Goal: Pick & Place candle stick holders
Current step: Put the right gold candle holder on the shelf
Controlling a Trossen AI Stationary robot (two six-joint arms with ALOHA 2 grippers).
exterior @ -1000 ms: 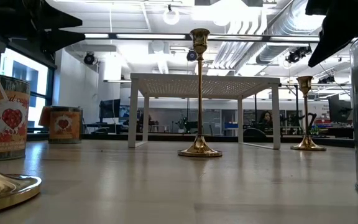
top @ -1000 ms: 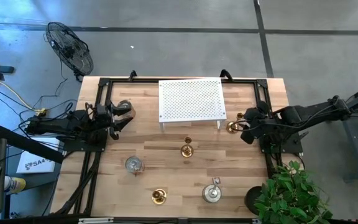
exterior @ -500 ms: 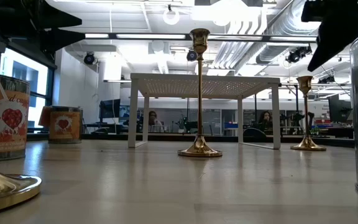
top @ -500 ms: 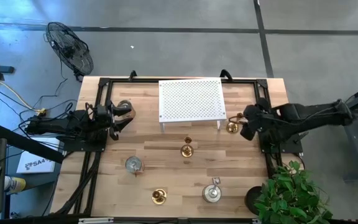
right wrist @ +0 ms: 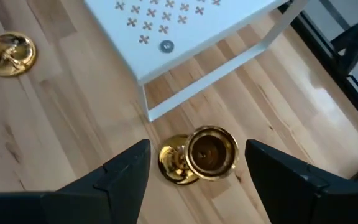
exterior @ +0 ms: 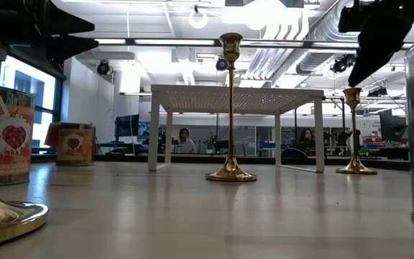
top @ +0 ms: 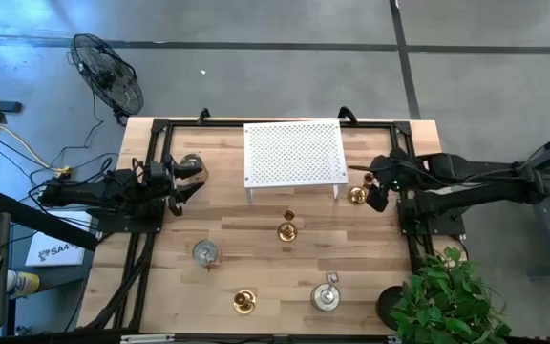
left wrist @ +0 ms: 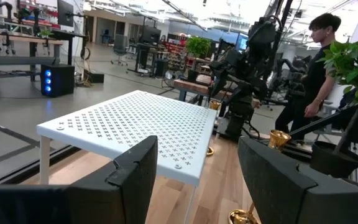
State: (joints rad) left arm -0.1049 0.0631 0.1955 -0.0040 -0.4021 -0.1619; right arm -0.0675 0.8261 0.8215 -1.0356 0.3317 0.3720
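Three candle stick holders and three tin cans stand on the tabletop [top: 256,239]. At far left, the left gripper [top: 191,179] hovers beside a squat silvery tin can, jaws apart. Its paper label [exterior: 73,144] has red print, unreadable. Nearer are another squat tin can, gold candlesticks [top: 287,229] [top: 244,302] and a third squat tin can. Right of the white perforated rack [top: 294,153], the right gripper [top: 369,186] straddles a gold candlestick [right wrist: 212,151], jaws apart.

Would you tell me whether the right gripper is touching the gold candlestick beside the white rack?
Apart. In the right wrist view, the right gripper has its fingers open on either side of the gold candlestick, with bare table showing between each finger and it.
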